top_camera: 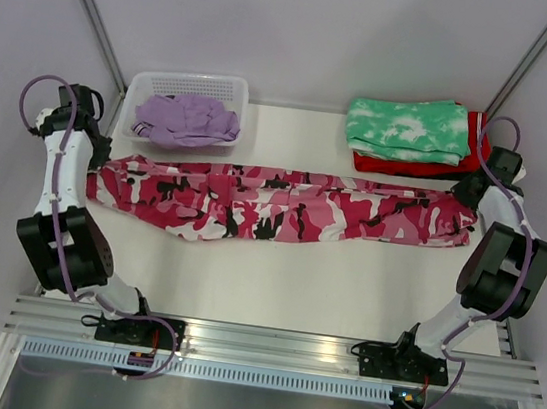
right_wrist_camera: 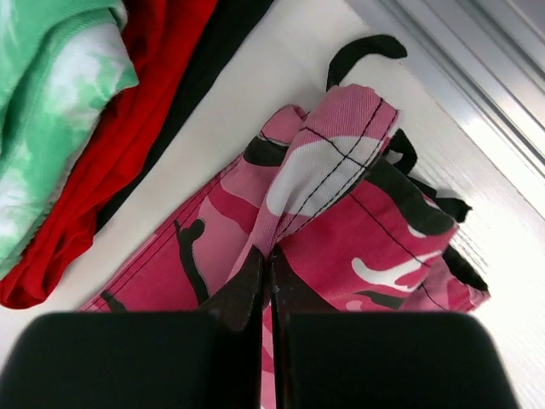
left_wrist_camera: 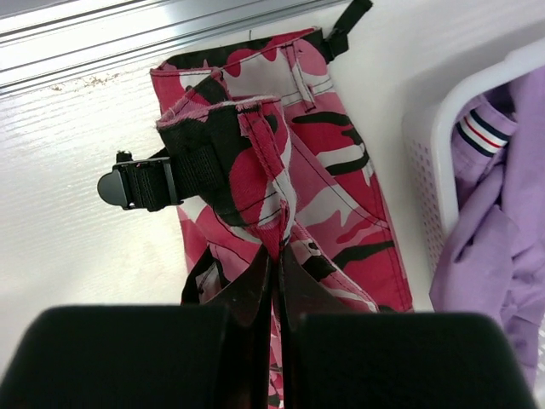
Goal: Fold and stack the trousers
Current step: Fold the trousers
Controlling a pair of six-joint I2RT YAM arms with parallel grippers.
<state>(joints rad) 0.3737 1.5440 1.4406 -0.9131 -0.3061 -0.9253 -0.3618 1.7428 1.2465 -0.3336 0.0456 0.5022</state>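
Your left gripper is pinched tight on a raised fold at the left end of the camouflage trousers, beside a black buckled strap. Your right gripper is clamped the same way on a fold at the right end. Between the two, the pair lies stretched lengthwise across the table. Behind it on the left, the lilac trousers sit bunched in a white basket. Behind on the right, a tie-dye garment lies folded on a red garment.
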